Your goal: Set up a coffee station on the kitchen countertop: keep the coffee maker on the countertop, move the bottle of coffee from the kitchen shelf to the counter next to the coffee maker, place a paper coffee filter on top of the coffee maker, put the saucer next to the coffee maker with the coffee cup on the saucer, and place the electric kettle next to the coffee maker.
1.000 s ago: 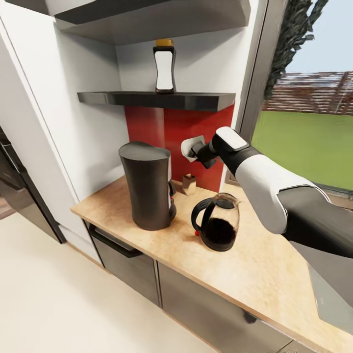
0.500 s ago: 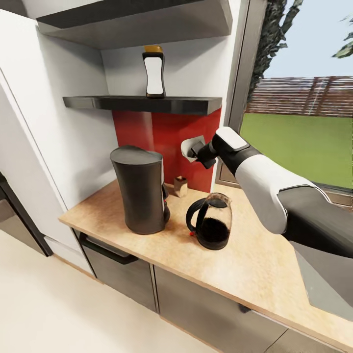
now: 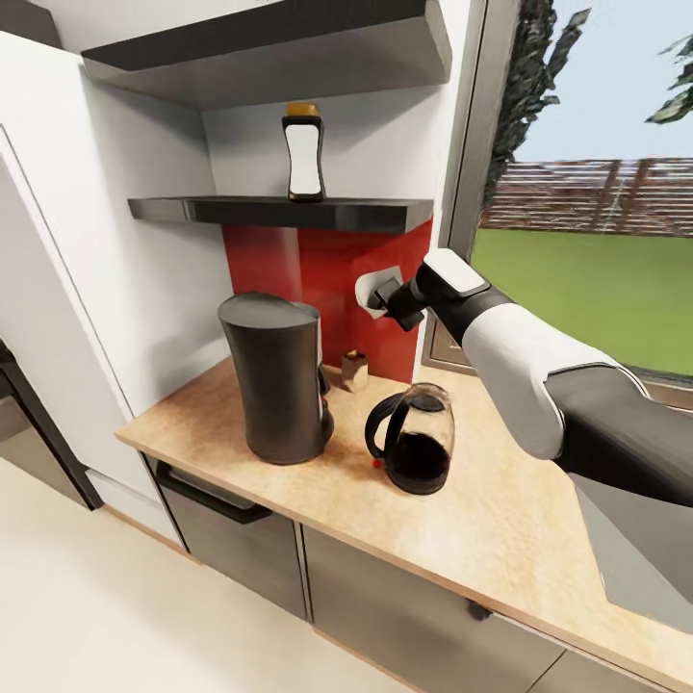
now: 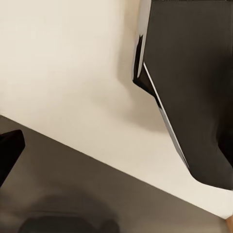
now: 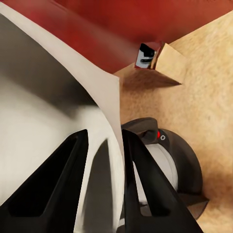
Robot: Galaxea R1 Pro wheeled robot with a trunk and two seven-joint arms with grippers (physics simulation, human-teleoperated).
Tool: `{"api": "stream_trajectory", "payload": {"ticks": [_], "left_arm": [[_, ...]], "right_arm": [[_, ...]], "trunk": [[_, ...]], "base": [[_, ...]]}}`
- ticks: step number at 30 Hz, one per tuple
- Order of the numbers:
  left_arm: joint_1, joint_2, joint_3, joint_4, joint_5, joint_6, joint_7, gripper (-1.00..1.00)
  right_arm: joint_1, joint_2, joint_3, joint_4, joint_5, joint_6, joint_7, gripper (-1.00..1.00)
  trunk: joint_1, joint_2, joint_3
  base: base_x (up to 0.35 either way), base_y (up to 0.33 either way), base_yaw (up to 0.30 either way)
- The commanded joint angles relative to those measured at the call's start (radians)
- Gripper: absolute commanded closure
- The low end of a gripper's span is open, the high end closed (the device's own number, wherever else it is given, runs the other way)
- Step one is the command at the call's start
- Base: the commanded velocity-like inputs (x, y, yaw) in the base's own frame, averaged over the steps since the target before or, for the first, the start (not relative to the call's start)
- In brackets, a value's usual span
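The dark-grey coffee maker (image 3: 274,380) stands on the wood-grain countertop (image 3: 500,525). To its right sits the glass electric kettle (image 3: 416,438) with dark liquid inside. The bottle of coffee (image 3: 303,154) is upright on the thin dark kitchen shelf (image 3: 279,211). My right gripper (image 3: 373,294) hovers in front of the red wall, above and between maker and kettle, shut on the white paper coffee filter (image 3: 366,289). In the right wrist view the filter (image 5: 53,116) sits between the two dark fingers (image 5: 145,189), and a round dark part with a red dot lies below them.
A small tan box (image 3: 354,370) stands against the red backsplash behind the maker. A thicker shelf (image 3: 269,53) hangs above the bottle. A window frame (image 3: 472,192) rises at the right. The left wrist view looks down at pale floor (image 4: 63,73) and a dark cabinet front (image 4: 194,87).
The whole picture has shifted, so the camera moved: counter, maker and shelf now sit further left than a second ago. My right gripper still holds the filter in the same pose.
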Motion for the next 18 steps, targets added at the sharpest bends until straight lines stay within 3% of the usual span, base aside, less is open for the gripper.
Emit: {"api": "stream_trajectory", "payload": {"ticks": [1,18], "left_arm": [[-0.001,0.000,0.001,0.002,0.009,-0.005,-0.001,-1.00],[-0.001,0.000,0.001,0.002,0.009,-0.005,-0.002,-1.00]], "right_arm": [[-0.001,0.000,0.005,-0.001,-0.004,0.003,-0.004,1.00],[-0.001,0.000,0.005,-0.001,-0.004,0.003,-0.003,1.00]], "trunk": [[0.001,-0.002,-0.002],[0.001,-0.002,0.010]], "base": [[0.000,0.000,0.000],[0.021,0.016,0.148]]}}
